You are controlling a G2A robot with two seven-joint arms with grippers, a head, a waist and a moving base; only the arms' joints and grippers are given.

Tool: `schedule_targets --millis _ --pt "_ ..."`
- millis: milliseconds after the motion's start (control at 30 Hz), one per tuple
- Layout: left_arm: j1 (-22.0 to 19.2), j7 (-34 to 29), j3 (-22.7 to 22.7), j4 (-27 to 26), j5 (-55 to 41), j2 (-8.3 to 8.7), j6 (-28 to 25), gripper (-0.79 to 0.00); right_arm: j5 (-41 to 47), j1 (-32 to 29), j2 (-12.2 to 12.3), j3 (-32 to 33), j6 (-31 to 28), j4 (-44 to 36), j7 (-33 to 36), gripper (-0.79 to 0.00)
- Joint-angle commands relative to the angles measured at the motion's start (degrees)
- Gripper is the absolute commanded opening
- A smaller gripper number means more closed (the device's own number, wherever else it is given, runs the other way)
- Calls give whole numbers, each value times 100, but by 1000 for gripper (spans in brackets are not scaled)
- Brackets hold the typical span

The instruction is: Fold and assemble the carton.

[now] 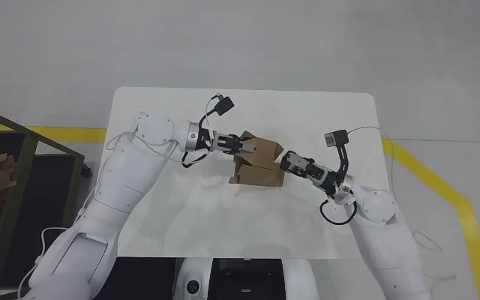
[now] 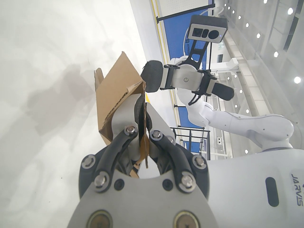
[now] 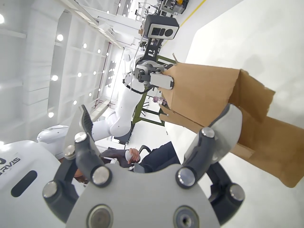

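A brown carton (image 1: 257, 162), partly unfolded with loose flaps, is over the middle of the white table (image 1: 150, 217). My left gripper (image 1: 238, 145) is at its left side. In the left wrist view the left gripper (image 2: 142, 104) is shut on a thin edge panel of the carton (image 2: 116, 88). My right gripper (image 1: 283, 160) is at the carton's right side. In the right wrist view the right gripper (image 3: 155, 117) is wide open; one of its fingers (image 3: 228, 122) lies against the outside of the carton (image 3: 201, 91), the other is well clear of it.
A dark green framed bin (image 1: 30, 176) with cardboard in it stands off the table's left side. Yellow floor tape (image 1: 427, 176) runs past the table's right edge. Bare tabletop lies in front of and behind the carton.
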Motion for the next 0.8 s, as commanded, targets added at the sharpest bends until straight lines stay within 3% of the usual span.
schedule_targets --millis 0,333,767 --pt "-24 -82 30 27 -59 -1 -32 -785 65 106 10 -34 -76 181 200 0" --pt "-140 -381 147 137 -387 -4 -166 -785 93 521 35 -335 -306 745 693 0" --pt "-214 -431 202 205 -530 18 -244 -785 1126 923 -5 -749 -457 1333 1202 0"
